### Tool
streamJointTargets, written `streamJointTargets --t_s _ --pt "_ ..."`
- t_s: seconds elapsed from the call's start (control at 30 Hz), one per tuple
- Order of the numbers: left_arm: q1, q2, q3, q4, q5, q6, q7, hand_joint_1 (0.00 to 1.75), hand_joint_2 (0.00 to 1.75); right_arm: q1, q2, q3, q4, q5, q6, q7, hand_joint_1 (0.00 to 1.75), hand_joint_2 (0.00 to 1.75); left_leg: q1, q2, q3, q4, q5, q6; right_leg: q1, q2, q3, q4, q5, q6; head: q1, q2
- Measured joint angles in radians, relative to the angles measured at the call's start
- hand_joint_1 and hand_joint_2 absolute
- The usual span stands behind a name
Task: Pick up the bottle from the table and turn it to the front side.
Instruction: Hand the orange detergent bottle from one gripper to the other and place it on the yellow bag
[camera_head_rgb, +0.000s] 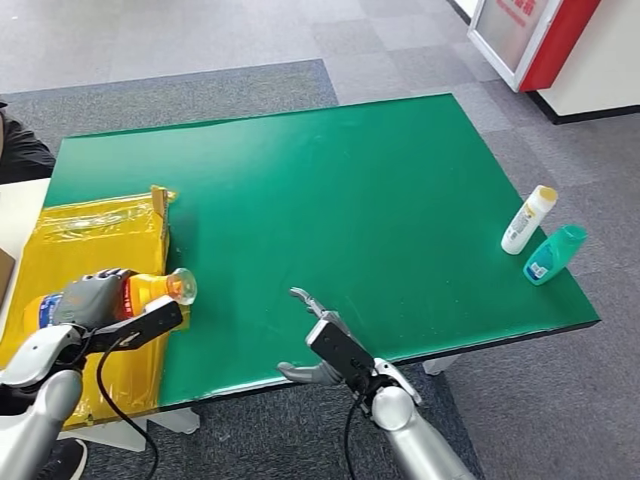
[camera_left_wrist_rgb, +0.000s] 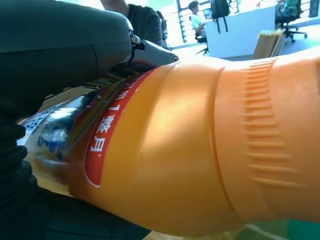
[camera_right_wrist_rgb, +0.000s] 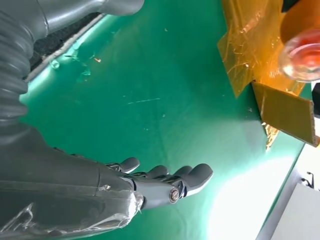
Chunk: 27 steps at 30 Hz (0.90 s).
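Observation:
My left hand (camera_head_rgb: 94, 297) grips an orange bottle (camera_head_rgb: 143, 291) with a clear cap, held on its side above the yellow box at the table's left edge, cap end toward the table's middle. Up close, the orange bottle (camera_left_wrist_rgb: 196, 150) shows a red label with white characters, and my left hand's dark fingers (camera_left_wrist_rgb: 56, 45) wrap over it. My right hand (camera_head_rgb: 321, 340) hovers over the green table (camera_head_rgb: 362, 200) near its front edge, fingers spread and holding nothing. In the right wrist view, my right hand's fingers (camera_right_wrist_rgb: 166, 177) stretch out over the green surface, and the bottle's clear cap (camera_right_wrist_rgb: 303, 55) shows at the far edge.
A yellow film-wrapped box (camera_head_rgb: 90, 250) with a cardboard flap lies on the table's left side. A white bottle with a yellow cap (camera_head_rgb: 528, 220) and a teal bottle (camera_head_rgb: 555, 253) stand at the table's right edge. A person's dark sleeve (camera_head_rgb: 19, 150) is at far left.

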Motion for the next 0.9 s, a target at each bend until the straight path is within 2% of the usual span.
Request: streamJointTargets --t_s 0.4,0.57,0.77,0.8,0.83,0.9 --pt "-0.051 -0.041 -0.028 0.262 -0.205 0.167 -0.017 1.75 1.75 0.007 -0.002 -0.008 0.029 -0.003 0.018 -0.015 0.0 1.75 0.0 0.0 0.0 0.0 0.0 0.0 0.0 0.0 0.0 0.0 0.0 0.0 0.0 0.0" --pt "-0.066 -0.064 -0.015 0.338 -0.246 0.248 -0.023 1.75 1.75 0.005 -0.002 -0.002 0.054 -0.003 0.02 -0.016 0.0 1.75 0.0 0.0 0.0 0.0 0.0 0.0 0.0 0.0 0.0 0.0 0.0 0.0 0.0 0.0" --pt "-0.074 -0.086 0.009 0.392 -0.273 0.301 -0.023 1.71 1.75 0.001 -0.002 0.012 0.076 -0.003 0.025 -0.016 0.0 1.75 0.0 0.0 0.0 0.0 0.0 0.0 0.0 0.0 0.0 0.0 0.0 0.0 0.0 0.0" --pt "-0.076 -0.091 0.014 0.4 -0.276 0.31 -0.023 1.59 1.75 -0.001 -0.002 0.015 0.08 -0.003 0.026 -0.016 0.0 1.75 0.0 0.0 0.0 0.0 0.0 0.0 0.0 0.0 0.0 0.0 0.0 0.0 0.0 0.0" --pt "-0.078 -0.095 0.02 0.409 -0.278 0.318 -0.024 1.31 1.75 -0.004 -0.001 0.019 0.083 -0.003 0.027 -0.016 0.0 1.75 0.0 0.0 0.0 0.0 0.0 0.0 0.0 0.0 0.0 0.0 0.0 0.0 0.0 0.0" --pt "-0.081 -0.104 0.033 0.424 -0.277 0.331 -0.031 0.47 1.75 -0.008 -0.001 0.026 0.089 -0.003 0.028 -0.016 0.0 1.75 0.0 0.0 0.0 0.0 0.0 0.0 0.0 0.0 0.0 0.0 0.0 0.0 0.0 0.0"
